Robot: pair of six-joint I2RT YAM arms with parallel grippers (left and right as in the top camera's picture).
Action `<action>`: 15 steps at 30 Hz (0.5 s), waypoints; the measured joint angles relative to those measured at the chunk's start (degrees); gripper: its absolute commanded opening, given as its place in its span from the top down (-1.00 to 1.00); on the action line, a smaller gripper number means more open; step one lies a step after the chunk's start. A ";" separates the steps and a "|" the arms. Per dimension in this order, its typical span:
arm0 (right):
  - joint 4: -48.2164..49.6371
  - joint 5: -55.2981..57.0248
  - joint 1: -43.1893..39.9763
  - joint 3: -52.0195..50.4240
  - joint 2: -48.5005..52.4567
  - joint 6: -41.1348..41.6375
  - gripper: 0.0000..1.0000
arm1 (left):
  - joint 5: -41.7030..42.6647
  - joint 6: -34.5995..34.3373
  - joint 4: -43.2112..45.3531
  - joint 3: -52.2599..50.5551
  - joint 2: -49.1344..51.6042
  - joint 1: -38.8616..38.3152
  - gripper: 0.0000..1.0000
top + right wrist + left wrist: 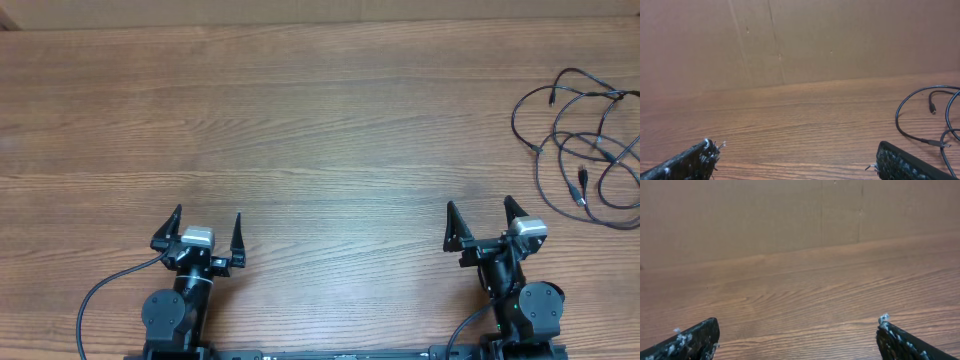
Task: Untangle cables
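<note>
resting wide open, nothing held: left gripper [208, 213] & right gripper [479, 204]. cables [538, 150] lie far right, prob. partly out of view. risk: yanking one strand tightens knots.

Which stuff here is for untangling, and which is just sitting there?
For the job:
- cables, tangled at the table's right edge
- left gripper, open
- right gripper, open

Just there:
- wooden table
- cardboard wall
- thick arm wire
</note>
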 measured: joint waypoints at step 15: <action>-0.04 0.02 0.00 0.00 0.00 0.00 -1.00 | 0.02 -5.64 0.02 0.00 0.00 0.00 -0.99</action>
